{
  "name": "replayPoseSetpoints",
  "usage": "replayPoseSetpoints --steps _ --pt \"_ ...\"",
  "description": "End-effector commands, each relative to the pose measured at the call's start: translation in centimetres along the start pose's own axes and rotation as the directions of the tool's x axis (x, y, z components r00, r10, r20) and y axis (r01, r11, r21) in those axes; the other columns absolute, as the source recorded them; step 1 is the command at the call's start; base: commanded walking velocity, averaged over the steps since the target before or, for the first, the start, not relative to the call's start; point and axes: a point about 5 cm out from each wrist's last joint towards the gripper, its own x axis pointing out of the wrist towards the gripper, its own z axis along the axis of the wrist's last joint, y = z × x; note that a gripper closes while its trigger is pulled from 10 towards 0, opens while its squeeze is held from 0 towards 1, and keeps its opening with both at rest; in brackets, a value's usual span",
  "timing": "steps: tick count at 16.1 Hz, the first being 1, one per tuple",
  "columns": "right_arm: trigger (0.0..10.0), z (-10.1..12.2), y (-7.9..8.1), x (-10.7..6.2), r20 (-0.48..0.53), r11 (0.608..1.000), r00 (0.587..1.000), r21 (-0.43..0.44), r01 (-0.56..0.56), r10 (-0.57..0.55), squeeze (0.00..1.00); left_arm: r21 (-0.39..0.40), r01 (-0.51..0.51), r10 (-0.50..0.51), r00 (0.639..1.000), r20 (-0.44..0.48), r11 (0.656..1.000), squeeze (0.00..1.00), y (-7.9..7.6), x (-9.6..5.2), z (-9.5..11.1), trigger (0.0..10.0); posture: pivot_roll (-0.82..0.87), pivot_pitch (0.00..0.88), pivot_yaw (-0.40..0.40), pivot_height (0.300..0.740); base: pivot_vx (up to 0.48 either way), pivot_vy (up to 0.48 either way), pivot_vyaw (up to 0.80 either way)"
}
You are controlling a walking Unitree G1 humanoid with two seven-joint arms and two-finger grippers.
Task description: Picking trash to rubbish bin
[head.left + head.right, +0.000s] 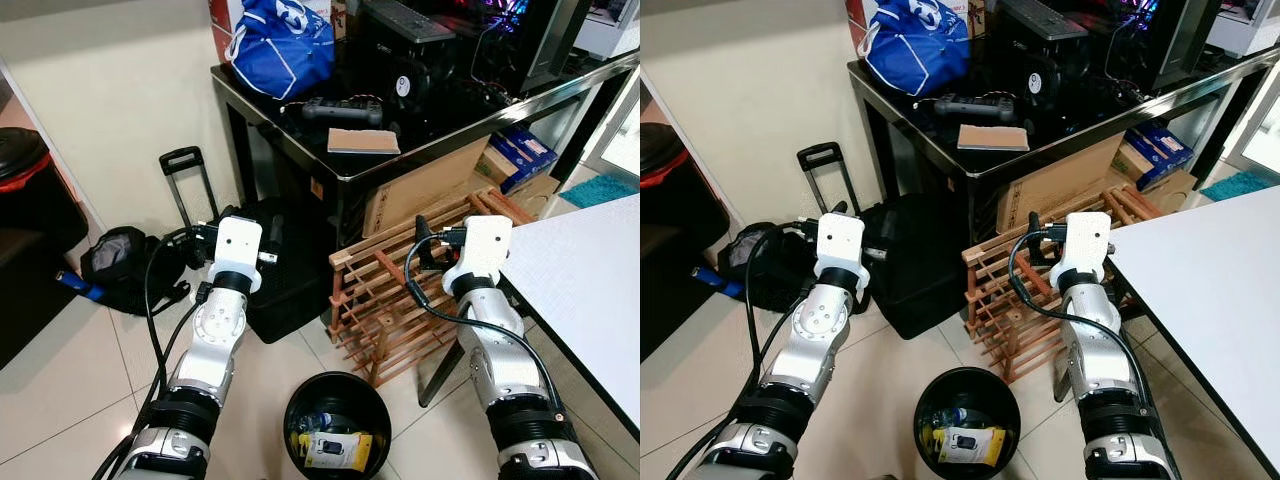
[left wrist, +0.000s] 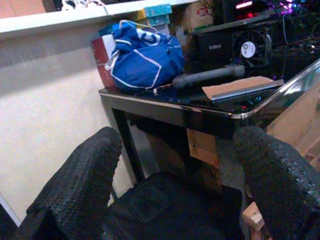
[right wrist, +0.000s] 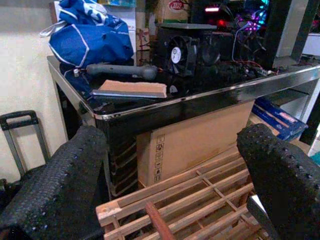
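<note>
Directly below the camera, between the two forearms, the round black rubbish bin (image 1: 336,424) is standing on the tiled floor (image 1: 60,380), and some trash (image 1: 334,447) is already lying inside it: a white flat packet with a yellow edge and something blue beside it.

Both arms are reaching forward at about the same height. The left gripper (image 2: 175,185) is pointing toward the black suitcase (image 1: 285,270) under the black glass tabletop (image 1: 400,150); its fingers (image 2: 80,185) are standing wide apart with nothing between them. The right gripper (image 3: 170,185) is also spread wide and holding nothing; it is hovering over the wooden rack (image 1: 400,300), which is leaning near a cardboard box (image 3: 195,140).

I am not seeing any loose trash on the floor in front of the grippers. As a judgement, the next piece must be looked for first. On the tabletop a brown flat block (image 1: 363,141) is lying with its long side across the view, ahead of and above both grippers, somewhat nearer to the right arm. Whether it counts as trash, I cannot tell.

Further left, a black bag (image 1: 125,265) with a blue object (image 1: 80,287) is lying by the wall. The white table (image 1: 590,290) on the right is cut off by the frame.
</note>
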Motion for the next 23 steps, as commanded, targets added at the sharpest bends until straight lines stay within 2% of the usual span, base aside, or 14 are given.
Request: replayPoseSetpoints --steps 1,3,11,13,23 --pt "10.0 0.2 0.1 -0.1 0.008 1.0 1.0 0.004 -0.007 0.007 0.0 0.001 -0.014 0.014 1.0 -0.017 1.0 0.0 0.1 -0.2 -0.3 10.0 -0.06 0.0 0.045 0.74 0.0 0.0 0.0" --pt "10.0 0.2 0.5 0.1 0.002 1.0 1.0 0.026 -0.015 0.015 0.0 -0.002 -0.016 0.016 1.0 -0.019 1.0 0.0 0.0 -0.1 -0.3 10.0 -0.07 0.0 0.049 0.74 0.0 0.0 0.0" --pt "10.0 -0.1 1.4 0.1 -0.01 0.999 0.999 0.022 -0.047 0.047 0.0 -0.006 -0.001 0.001 1.0 -0.011 1.0 0.0 -0.3 0.2 0.0 10.0 -0.07 0.0 0.053 0.74 0.0 0.0 -0.76" --pt "10.0 0.1 1.6 0.1 0.002 0.998 0.999 0.019 -0.054 0.054 0.0 0.0 0.002 -0.002 1.0 -0.016 1.0 0.0 -0.5 0.2 -0.1 10.0 -0.07 0.0 0.054 0.74 0.0 0.0 0.0" --pt "10.0 0.0 2.0 0.1 -0.015 0.997 0.997 0.017 -0.08 0.08 0.0 0.003 -0.026 0.026 0.999 -0.031 1.0 0.0 -0.3 0.2 -0.2 10.0 -0.06 0.007 0.045 0.74 0.0 -0.281 0.0"
